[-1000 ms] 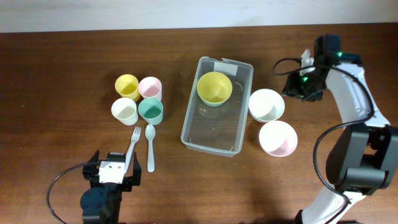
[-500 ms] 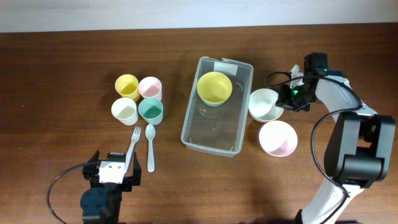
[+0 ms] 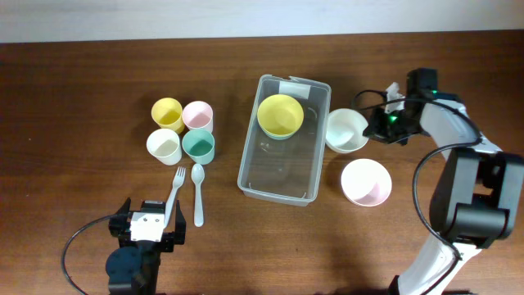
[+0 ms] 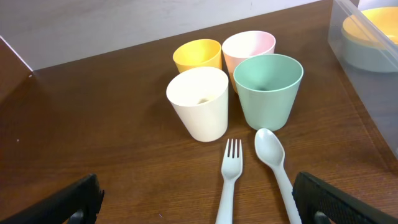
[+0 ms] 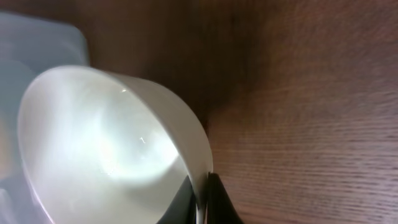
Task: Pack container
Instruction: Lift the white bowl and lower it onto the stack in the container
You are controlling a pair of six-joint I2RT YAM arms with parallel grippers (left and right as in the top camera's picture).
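Pinching the white bowl's (image 3: 345, 131) rim beside the container (image 3: 246, 168) is the right gripper (image 5: 200, 193); the left gripper (image 4: 199, 202) gapes open.

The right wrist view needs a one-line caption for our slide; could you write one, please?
Jaws pinch the rim of the white bowl beside the clear container, wooden table beneath.

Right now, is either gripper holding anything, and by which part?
The right gripper pinches the white bowl by its rim, on the side away from the container. The left gripper is open, holding nothing.
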